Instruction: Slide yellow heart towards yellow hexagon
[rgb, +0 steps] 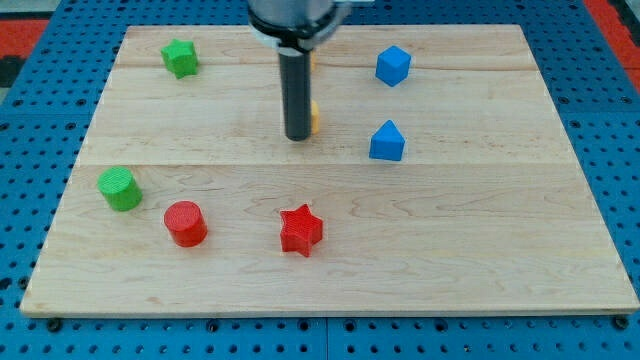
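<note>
My tip (298, 137) rests on the wooden board (480, 230), above the view's middle. A yellow block (315, 117) shows only as a thin sliver at the rod's right side, just above the tip and touching or nearly touching the rod. Its shape is hidden. A second yellow sliver (313, 61) shows higher up, behind the rod near the arm's dark end. Its shape is hidden too. I cannot tell which is the heart and which the hexagon.
A green star (181, 57) lies at the top left. A blue block (393, 66) and another blue block (386, 141) lie right of the rod. A green cylinder (120, 188), a red cylinder (186, 223) and a red star (301, 230) lie lower down.
</note>
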